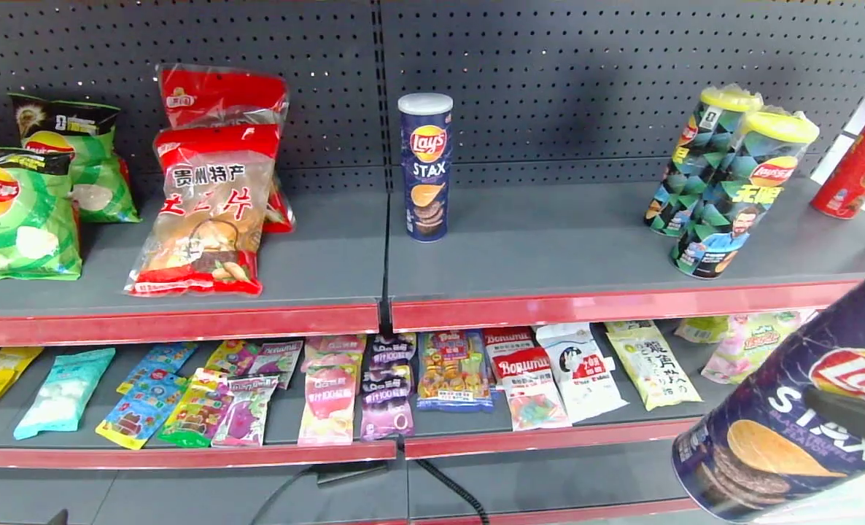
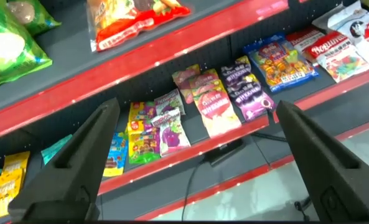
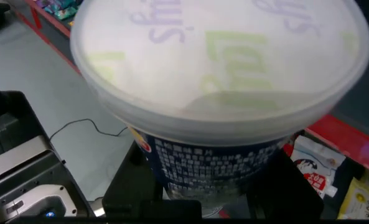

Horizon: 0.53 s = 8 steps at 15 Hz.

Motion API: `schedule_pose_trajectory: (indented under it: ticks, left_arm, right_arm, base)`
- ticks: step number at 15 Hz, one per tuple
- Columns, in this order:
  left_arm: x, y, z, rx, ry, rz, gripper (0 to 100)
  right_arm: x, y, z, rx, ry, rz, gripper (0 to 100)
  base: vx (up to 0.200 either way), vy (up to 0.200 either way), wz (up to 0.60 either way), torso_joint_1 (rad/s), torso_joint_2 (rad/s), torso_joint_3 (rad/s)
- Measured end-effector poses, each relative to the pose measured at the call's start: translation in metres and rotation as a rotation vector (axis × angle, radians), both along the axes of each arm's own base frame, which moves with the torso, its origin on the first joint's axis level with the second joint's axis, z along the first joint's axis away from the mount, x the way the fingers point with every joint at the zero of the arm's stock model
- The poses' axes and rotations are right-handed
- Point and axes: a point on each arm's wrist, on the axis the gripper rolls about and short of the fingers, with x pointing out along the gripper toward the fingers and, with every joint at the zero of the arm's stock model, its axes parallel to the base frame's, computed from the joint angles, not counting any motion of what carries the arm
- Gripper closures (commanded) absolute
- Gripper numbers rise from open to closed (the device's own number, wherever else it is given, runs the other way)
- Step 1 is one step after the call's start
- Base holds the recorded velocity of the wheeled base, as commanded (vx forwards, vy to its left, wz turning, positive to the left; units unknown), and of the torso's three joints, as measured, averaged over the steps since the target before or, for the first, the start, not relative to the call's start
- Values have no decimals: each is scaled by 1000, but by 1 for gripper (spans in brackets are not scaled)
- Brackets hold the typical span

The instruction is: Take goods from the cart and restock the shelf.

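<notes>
Working L to R: the left gripper (image 2: 196,107) hung low in front of the lower shelf (image 1: 184,456), over the candy packs (image 2: 212,102), its jaws spread wide w/ nothing between them, so we counted it idle. On the upper shelf (image 1: 549,248) the green chip bags (image 1: 31,211) stood at the far left, then the red-topped snack bags (image 1: 203,219), then one blue can (image 1: 425,166) upright near the middle seam. Bare deck lay to its right as far as the two yellow-lidded cans (image 1: 731,182), which leaned vs. each other, w/ a red can (image 1: 859,157) beyond. At the far right the right gripper (image 1: 841,412) carried a second blue can, the held can (image 1: 782,430). It was tilted, lid up, below upper-shelf level and out in front of the shelving. We saw only one dark finger across its label, so the grip was probably a side clamp, but the rest was hidden. We judged the pick done and the carry-to-shelf step in hand. The next move, in our view, called for lifting the held can above the red shelf lip, righting it, and setting it down in the gap just right of the matching blue can w/o knocking either it or the leaning pair.
</notes>
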Motion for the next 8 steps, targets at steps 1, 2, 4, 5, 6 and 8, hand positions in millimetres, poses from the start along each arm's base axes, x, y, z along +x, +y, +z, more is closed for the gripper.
schedule_pose_trajectory:
  ticks: [1, 2, 4, 5, 6, 8]
  left_arm:
    - [0, 0, 0, 1, 0, -1, 0]
    - [0, 0, 0, 1, -1, -1, 0]
    - [0, 0, 0, 2, -1, -2, 0]
    - [0, 0, 0, 3, -1, -2, 0]
    - [0, 0, 1, 4, -2, -2, 0]
    - [0, 0, 0, 4, -3, -3, 0]
  right_arm:
    - [1, 2, 0, -8, -3, 15, 100]
    - [3, 3, 2, -18, -8, 23, 100]
    - [10, 7, 7, -25, -15, 31, 100]
    - [13, 8, 9, -26, -12, 32, 100]
    - [17, 10, 12, -25, -13, 34, 100]
    - [23, 12, 15, -23, -17, 35, 100]
  base:
    - [0, 0, 0, 0, 0, 0]
    - [0, 0, 0, 0, 0, 0]
    - [100, 0, 0, 9, 6, -4]
    - [200, 0, 0, 2, 2, -2]
    - [200, 0, 0, -12, -12, 2]
    - [200, 0, 0, -10, 0, 2]
